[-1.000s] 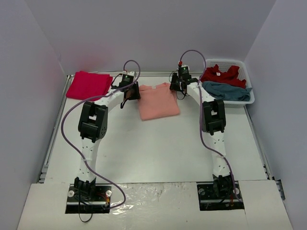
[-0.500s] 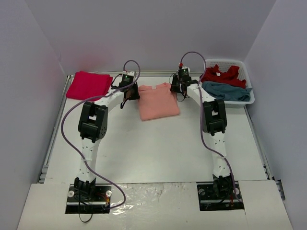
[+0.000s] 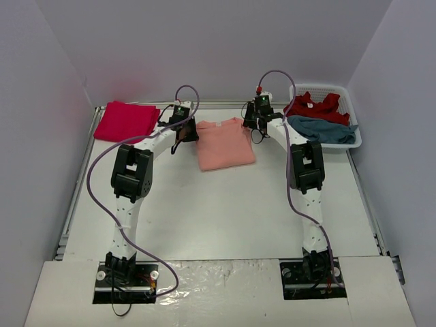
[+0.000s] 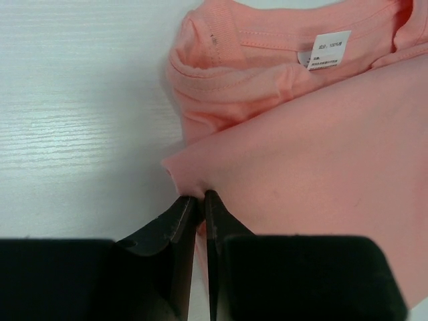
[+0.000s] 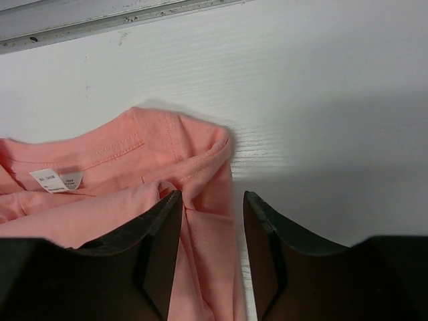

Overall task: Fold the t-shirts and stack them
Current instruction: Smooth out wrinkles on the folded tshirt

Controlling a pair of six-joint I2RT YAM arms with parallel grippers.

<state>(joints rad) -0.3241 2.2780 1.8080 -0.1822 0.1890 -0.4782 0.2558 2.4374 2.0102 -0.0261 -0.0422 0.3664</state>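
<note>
A salmon-orange t-shirt (image 3: pixel 225 144) lies folded at the back middle of the table. My left gripper (image 3: pixel 185 136) sits at its left edge. In the left wrist view that gripper (image 4: pixel 200 195) is shut, pinching the corner of the shirt's top fold (image 4: pixel 321 154). My right gripper (image 3: pixel 254 129) is at the shirt's right edge near the collar. In the right wrist view it (image 5: pixel 212 197) is open, its jaws straddling the folded edge of the shirt (image 5: pixel 100 160). A crimson red t-shirt (image 3: pixel 126 121) lies folded at the back left.
A white slotted basket (image 3: pixel 351 95) stands at the back right, holding a crumpled red t-shirt (image 3: pixel 313 107) and a teal-blue one (image 3: pixel 320 129). A metal rail (image 5: pixel 100 17) runs along the table's back edge. Grey walls enclose three sides.
My left gripper has closed onto the edge of the salmon shirt. The right gripper has shifted slightly toward the back and opened a little wider.
</note>
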